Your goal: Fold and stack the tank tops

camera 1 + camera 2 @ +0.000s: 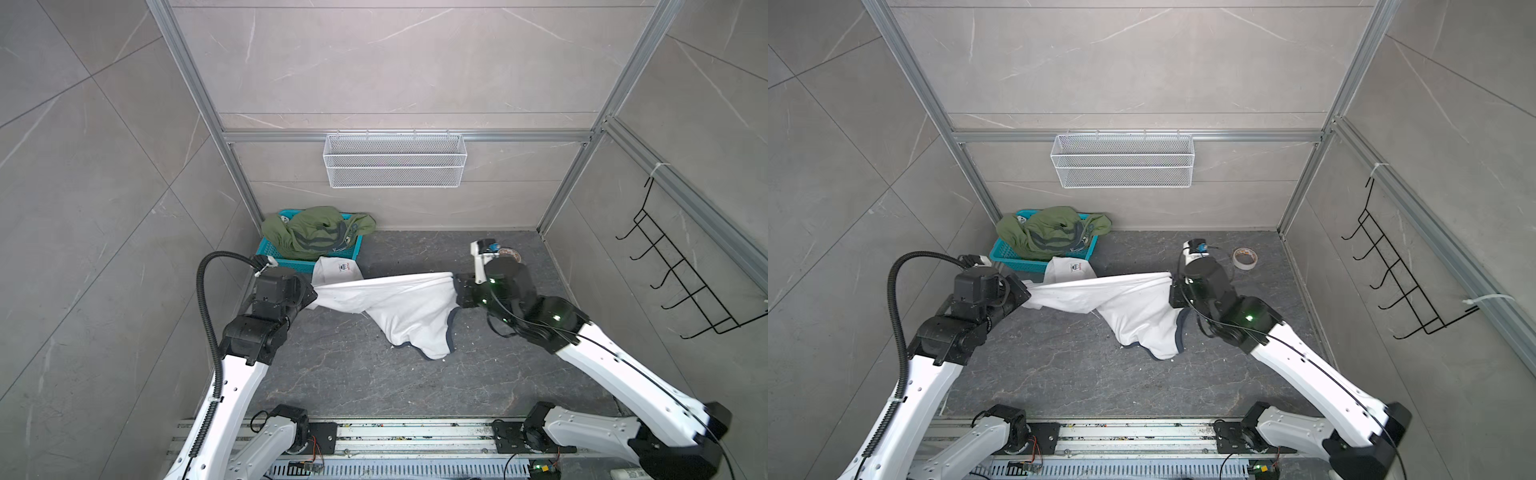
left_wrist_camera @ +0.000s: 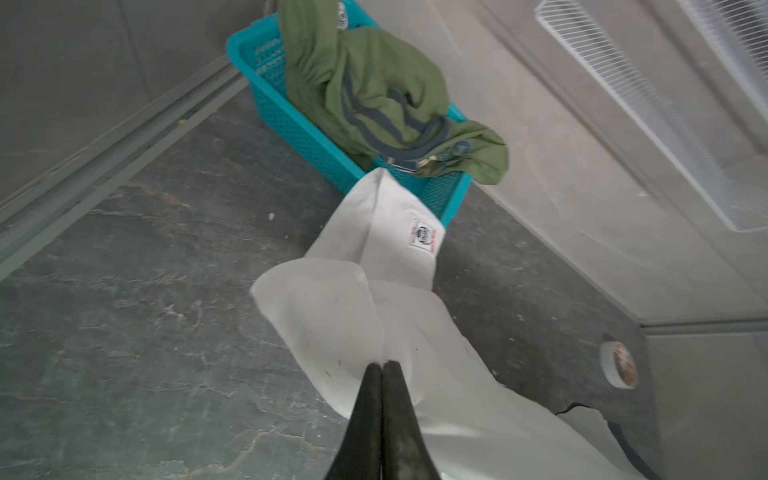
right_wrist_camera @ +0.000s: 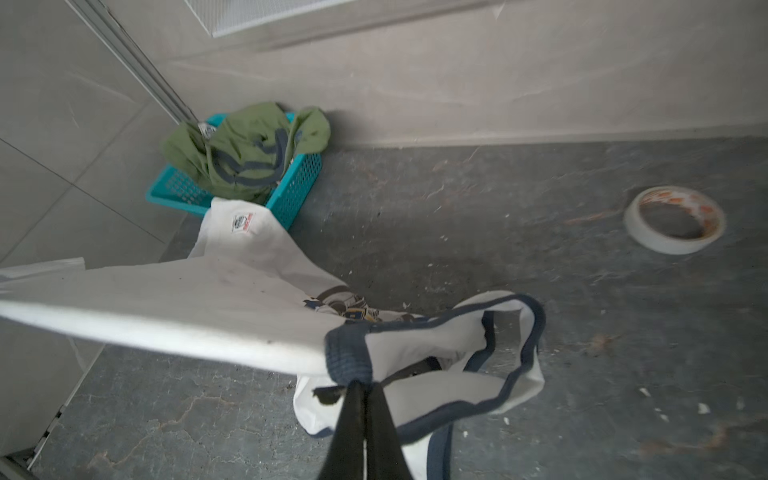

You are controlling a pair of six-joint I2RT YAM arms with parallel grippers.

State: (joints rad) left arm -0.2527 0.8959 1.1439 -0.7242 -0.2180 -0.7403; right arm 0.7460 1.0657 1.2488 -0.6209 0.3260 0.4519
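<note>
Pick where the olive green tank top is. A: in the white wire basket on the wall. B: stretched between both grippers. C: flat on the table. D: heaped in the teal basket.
D: the olive green tank top lies bunched in the teal basket; the left gripper and right gripper hold the white tank top.
</note>
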